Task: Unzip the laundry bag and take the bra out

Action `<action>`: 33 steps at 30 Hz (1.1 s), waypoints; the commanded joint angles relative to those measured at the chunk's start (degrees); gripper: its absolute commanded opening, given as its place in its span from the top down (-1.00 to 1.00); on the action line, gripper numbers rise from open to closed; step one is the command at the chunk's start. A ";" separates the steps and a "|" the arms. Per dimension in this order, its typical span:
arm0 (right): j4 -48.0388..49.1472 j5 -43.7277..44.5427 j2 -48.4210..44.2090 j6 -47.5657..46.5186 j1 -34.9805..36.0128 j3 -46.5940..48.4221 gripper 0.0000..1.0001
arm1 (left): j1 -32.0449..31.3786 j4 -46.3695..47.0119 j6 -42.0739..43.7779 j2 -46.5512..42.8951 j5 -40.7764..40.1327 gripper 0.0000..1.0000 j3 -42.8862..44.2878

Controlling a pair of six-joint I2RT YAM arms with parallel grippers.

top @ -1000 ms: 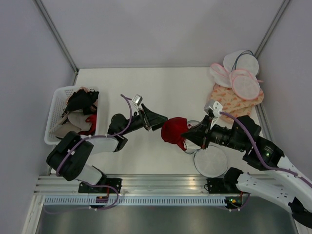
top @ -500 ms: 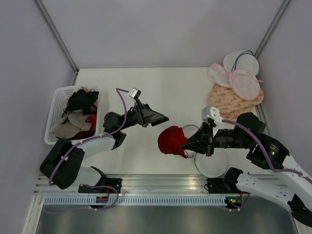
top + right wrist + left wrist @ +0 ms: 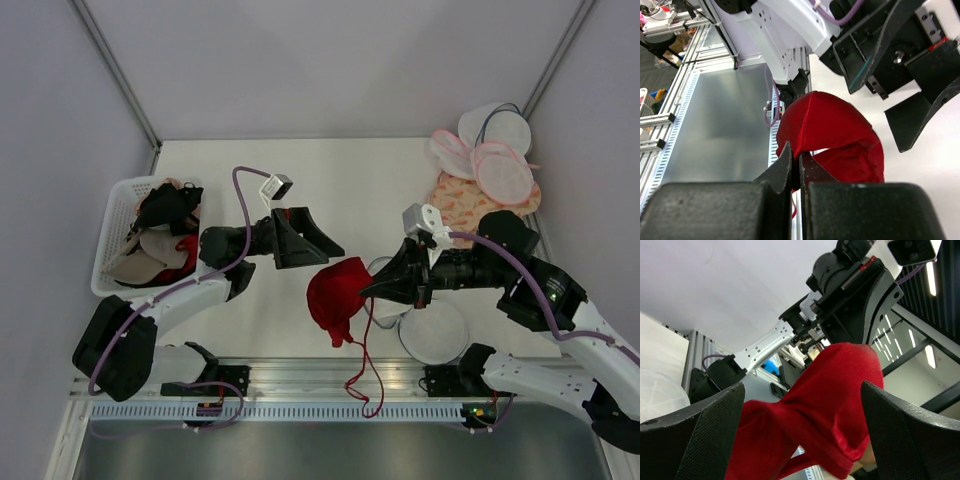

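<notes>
— Where do we find the laundry bag (image 3: 436,336)?

— On the bench (image 3: 340,170), close to its near edge and below the right arm in our overhead view. It is a round disc of white mesh with a dark rim, lying flat.

— And the bra (image 3: 335,298)?

— Out of the bag. We see the red cloth just to the left of the bag, hanging from the right tool (image 3: 372,290). A thin red strap (image 3: 368,372) trails down from it across the metal rail (image 3: 300,378) at the front.

— How firm is that hold?

— In the right wrist view, we see its two fingers (image 3: 775,180) pressed together on a fold at the bra's edge. The rest of the cloth bulges out beyond them.

— And the left tool (image 3: 322,250)?

— Spread wide, with nothing in it. It points at the bra from the left. In its own wrist view, we see the red cloth between its two dark fingers (image 3: 695,440). We cannot tell whether either one touches the cloth.

— What else do we have on the bench?

— A white basket (image 3: 104,248) heaped with clothes sits at the left edge. In the far right corner, pink-rimmed round bags (image 3: 500,170) rest on peach patterned bags (image 3: 470,215), well apart from both tools.
</notes>
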 commanded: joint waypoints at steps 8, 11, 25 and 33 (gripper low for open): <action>6.99 -1.05 3.58 1.24 0.04 -2.38 1.00 | -5.74 20.16 1.81 -4.85 9.44 -0.99 5.98; 8.14 -0.26 4.46 1.59 0.04 -3.00 0.99 | -7.32 19.99 1.19 -5.73 10.59 -0.99 5.37; 11.74 6.77 6.22 4.06 -0.05 -3.26 0.99 | -7.59 -48.46 44.27 -19.78 1.93 0.95 9.48; 9.63 18.71 4.29 6.16 -0.05 -3.79 -0.47 | -7.50 -87.22 61.21 -27.87 -41.65 0.95 19.43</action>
